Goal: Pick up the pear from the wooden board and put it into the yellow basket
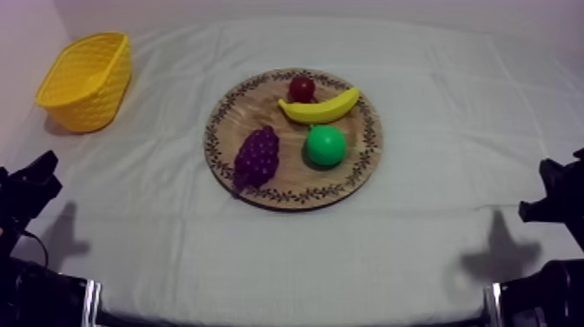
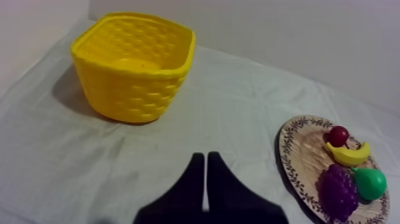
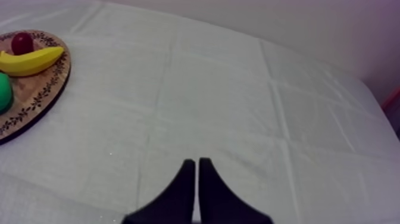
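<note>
The green pear [image 1: 326, 145] lies on the round wooden board [image 1: 224, 122] at the table's middle, beside a bunch of grapes [image 1: 256, 156], a banana [image 1: 319, 107] and a small red fruit [image 1: 301, 88]. The yellow basket [image 1: 87, 80] stands at the far left. My left gripper [image 1: 35, 174] rests low at the left edge, well away from the board; in the left wrist view my left gripper [image 2: 206, 159] is shut on nothing, with the basket [image 2: 136, 65] ahead and the pear [image 2: 370, 183] on the board [image 2: 297, 156]. My right gripper [image 3: 197, 164] is shut on nothing, the board [image 3: 41, 95] off to its side.
Grey-white cloth covers the table. Open cloth lies between the board and both arms, and between the board and the basket. My right arm [image 1: 556, 196] sits low at the right edge.
</note>
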